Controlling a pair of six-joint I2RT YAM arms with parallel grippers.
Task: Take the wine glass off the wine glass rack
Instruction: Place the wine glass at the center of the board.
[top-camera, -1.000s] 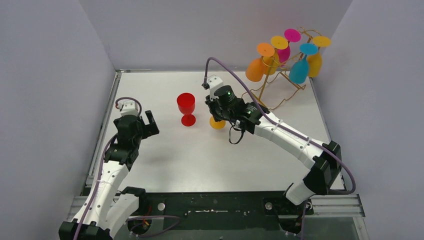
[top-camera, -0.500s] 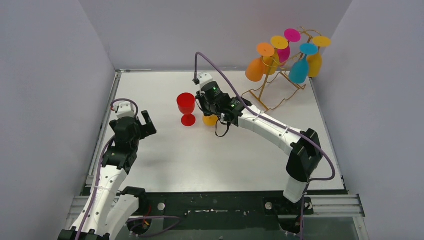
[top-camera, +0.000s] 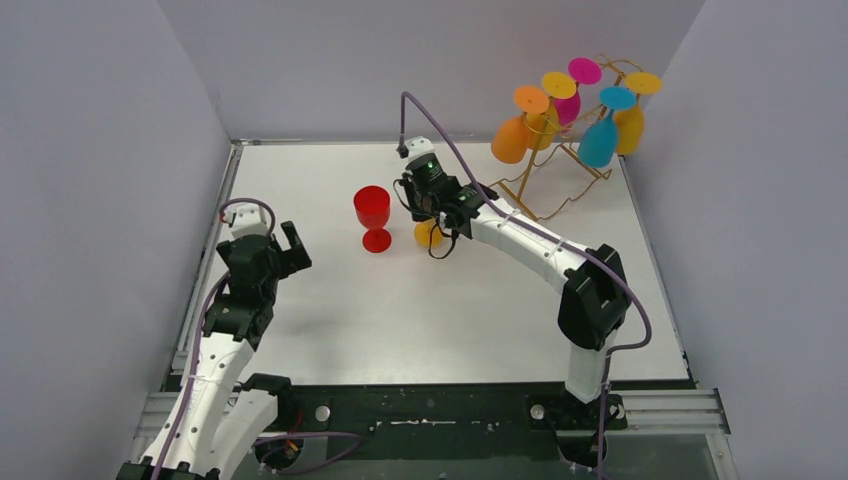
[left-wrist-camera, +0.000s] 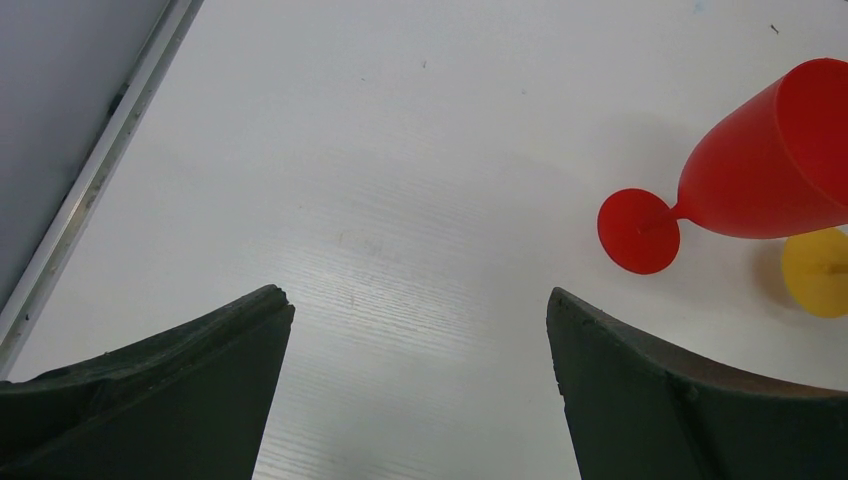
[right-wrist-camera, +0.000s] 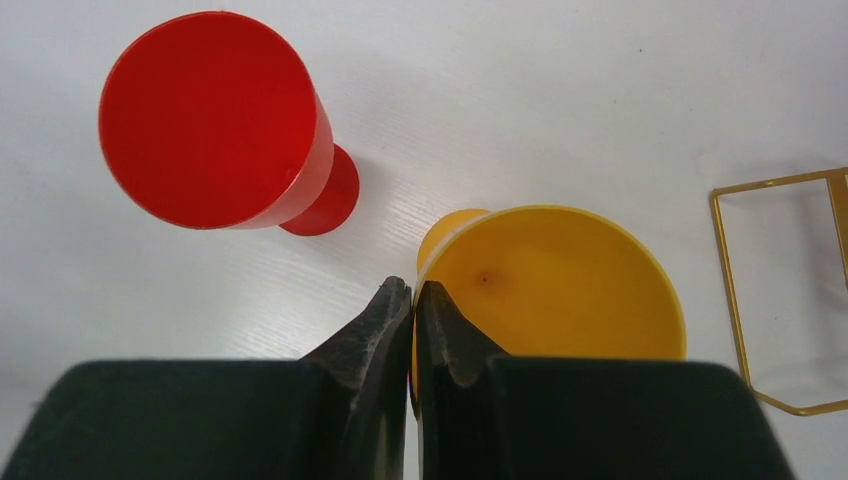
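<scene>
My right gripper (right-wrist-camera: 412, 292) is shut on the rim of a yellow wine glass (right-wrist-camera: 560, 285), one finger inside the bowl and one outside. The glass (top-camera: 428, 234) is held upright just over the table's middle, just right of a red wine glass (top-camera: 372, 212), (right-wrist-camera: 215, 125). The gold wire rack (top-camera: 560, 160) stands at the back right with several coloured glasses hanging upside down on it. My left gripper (left-wrist-camera: 420, 310) is open and empty, raised over the left of the table (top-camera: 330, 300), pointing toward the red glass (left-wrist-camera: 760, 170).
Grey walls close in the table on the left, back and right. A metal rail (top-camera: 205, 260) runs along the left edge. A corner of the rack's base (right-wrist-camera: 780, 290) shows at the right of the right wrist view.
My right arm has carried the yellow glass left and back toward the red glass, and it is now held close beside it. The left arm has shifted slightly.
</scene>
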